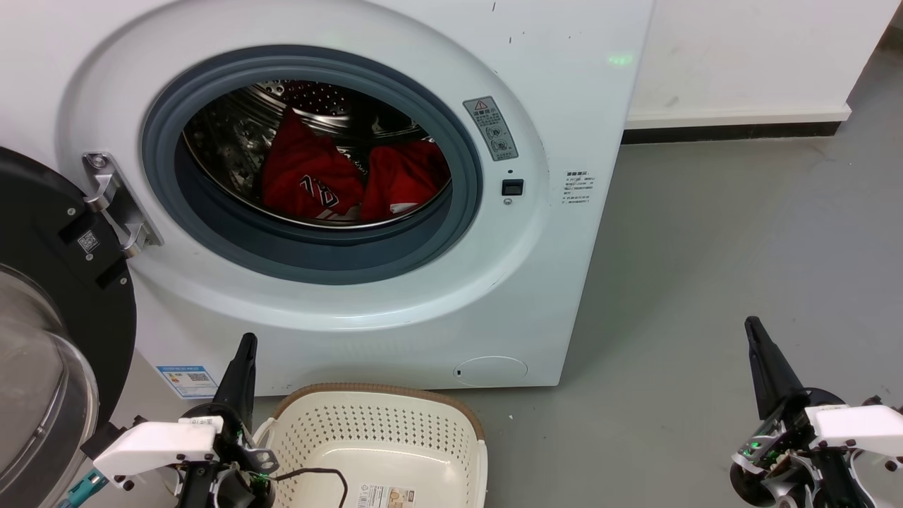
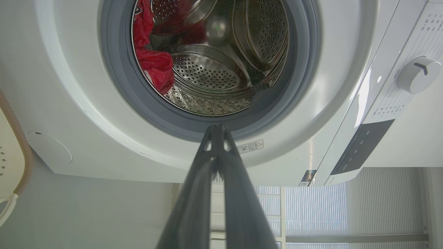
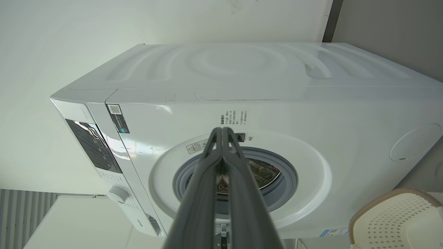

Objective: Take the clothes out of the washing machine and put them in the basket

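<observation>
Two red clothes lay inside washing machine drum, upper centre; basket sat bottom centre. left end effector lower left, right end effector lower right: both pinched closed, gripping nothing.

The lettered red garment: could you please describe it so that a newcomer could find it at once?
Look through the white washing machine's grey-rimmed porthole into the steel drum. Two red garments lie there side by side: it is the left one, not the right one, and bears black-and-white lettering near its lower edge.
</observation>
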Controlling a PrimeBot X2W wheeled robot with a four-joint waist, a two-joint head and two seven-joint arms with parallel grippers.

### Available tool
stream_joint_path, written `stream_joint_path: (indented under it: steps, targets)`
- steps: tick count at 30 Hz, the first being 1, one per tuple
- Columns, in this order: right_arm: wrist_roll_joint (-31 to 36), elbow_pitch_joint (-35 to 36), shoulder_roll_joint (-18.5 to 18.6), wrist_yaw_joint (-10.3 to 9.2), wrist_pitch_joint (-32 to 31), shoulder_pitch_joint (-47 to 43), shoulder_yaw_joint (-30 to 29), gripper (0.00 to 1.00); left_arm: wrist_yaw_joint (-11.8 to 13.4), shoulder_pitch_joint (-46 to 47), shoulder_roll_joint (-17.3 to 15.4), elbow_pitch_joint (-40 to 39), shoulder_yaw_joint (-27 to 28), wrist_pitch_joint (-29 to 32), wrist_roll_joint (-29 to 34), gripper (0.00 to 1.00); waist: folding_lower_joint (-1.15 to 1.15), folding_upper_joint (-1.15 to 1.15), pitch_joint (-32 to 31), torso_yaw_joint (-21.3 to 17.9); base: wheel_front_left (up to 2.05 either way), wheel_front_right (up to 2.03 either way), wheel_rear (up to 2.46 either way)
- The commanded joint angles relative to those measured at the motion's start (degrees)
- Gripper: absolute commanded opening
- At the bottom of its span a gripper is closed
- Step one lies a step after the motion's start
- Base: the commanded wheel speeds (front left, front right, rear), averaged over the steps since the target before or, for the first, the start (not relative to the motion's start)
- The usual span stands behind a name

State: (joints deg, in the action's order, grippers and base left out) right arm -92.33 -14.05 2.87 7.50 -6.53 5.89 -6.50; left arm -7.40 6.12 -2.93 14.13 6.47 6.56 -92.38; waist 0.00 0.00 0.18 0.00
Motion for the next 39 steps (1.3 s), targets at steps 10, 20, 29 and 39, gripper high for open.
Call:
stream_joint_path:
  steps: [10, 20, 29, 39]
  targets:
    - [-0.2, -0.1, 0.0, -0.02, -0.2, 0.7, 0.0, 0.0, -0.2, 0.3, 0.1, -0.1, 0.2, 0.1, -0.1, 0.0, 0.0, 0.0, 0.0, 0.0, 0.0, 0.0, 0.0]
    - [-0.2, -0.1, 0.0, -0.02, -0.2, 0.7, 0.0, 0.0, -0.2, 0.3, 0.1, -0.1, 0.2, 0.1, -0.1, 0.0, 0.0, 0.0, 0.0, 0.0, 0.0, 0.0, 0.0]
    - [0.1, -1.7, -0.1, 0.0, 0.1, -1.4, 0.1, 1.0, 0.1, -1.5, 0.1, 1.8, -0.3, -0.1, 0.0, 1.0, 0.0, 0.0, 0.0, 0.0, 0.0, 0.0, 0.0]
    - [2.0, -0.6, -0.1, 0.0, 2.8, -3.0, 0.0, 1.0, 0.1, -2.4, 0.1, 0.8, -0.8, -2.8, 2.3, 1.0, 0.0, 0.0, 0.0, -0.1, 0.0, 0.0, 0.0]
